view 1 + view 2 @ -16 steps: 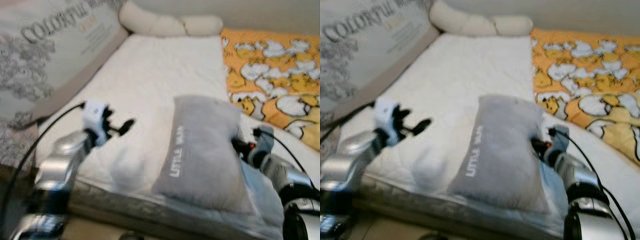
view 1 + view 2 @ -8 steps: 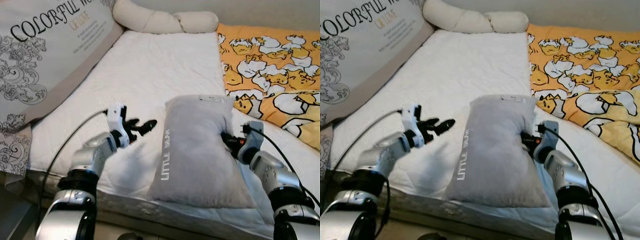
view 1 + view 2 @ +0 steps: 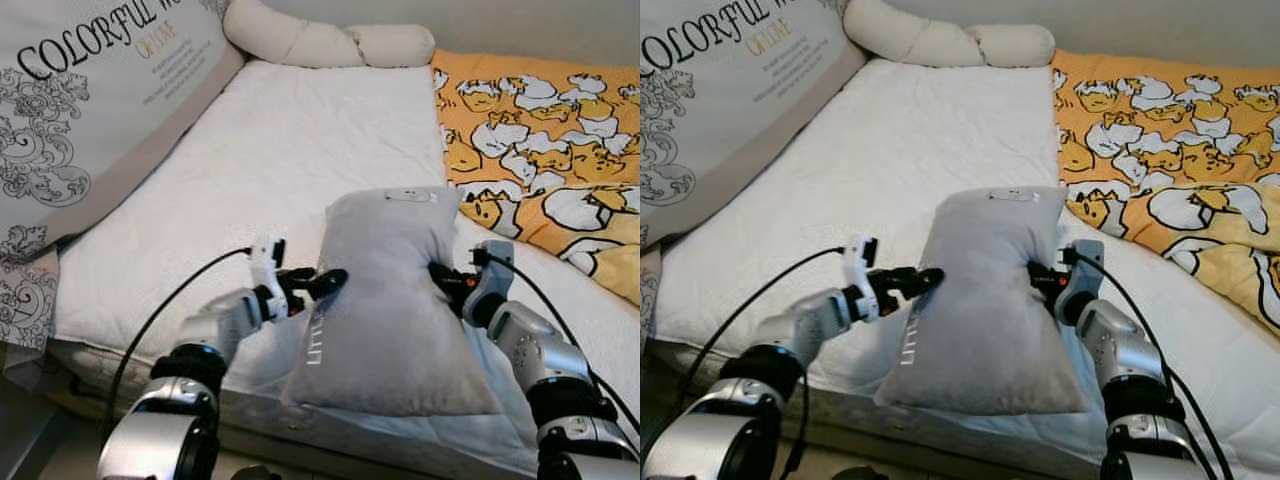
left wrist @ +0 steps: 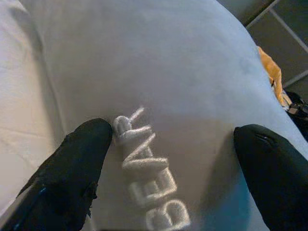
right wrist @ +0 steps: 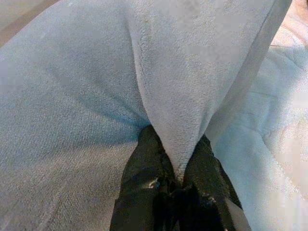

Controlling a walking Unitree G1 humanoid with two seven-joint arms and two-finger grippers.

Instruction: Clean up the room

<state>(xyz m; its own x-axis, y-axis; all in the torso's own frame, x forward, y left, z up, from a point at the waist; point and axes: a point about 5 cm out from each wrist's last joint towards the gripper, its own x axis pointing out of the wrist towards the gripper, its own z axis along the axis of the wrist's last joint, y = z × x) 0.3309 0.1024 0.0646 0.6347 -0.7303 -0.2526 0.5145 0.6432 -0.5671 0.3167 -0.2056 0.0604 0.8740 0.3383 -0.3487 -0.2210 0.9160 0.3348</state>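
- Left eye view: grey pillow [image 3: 385,300] lies on the bed [image 3: 300,150] at its near edge, lengthwise, lettering along its left side.
- Right gripper [image 5: 175,175]: jaws closed tight on a pinched fold of the pillow's right edge, fabric squeezed between both fingers.
- Left gripper [image 4: 173,159]: jaws spread wide, one finger beside the embroidered letters, the other well across the grey fabric; both press on the pillow's left side but grip nothing yet.
- Judged step: take a two-sided hold on the pillow so it can be carried toward the cream bolster [image 3: 330,42] at the far edge of the bed.
- To do it well: push the left jaws in until fabric bulges between the fingers, then close on a deep fold, not on the surface nap.
- Lift both sides evenly; a one-sided lift would likely make the soft pillow sag and slip from the thin right-hand pinch.
- Orange duck-print blanket [image 3: 540,130] lies along the bed's right edge, apart from the pillow.
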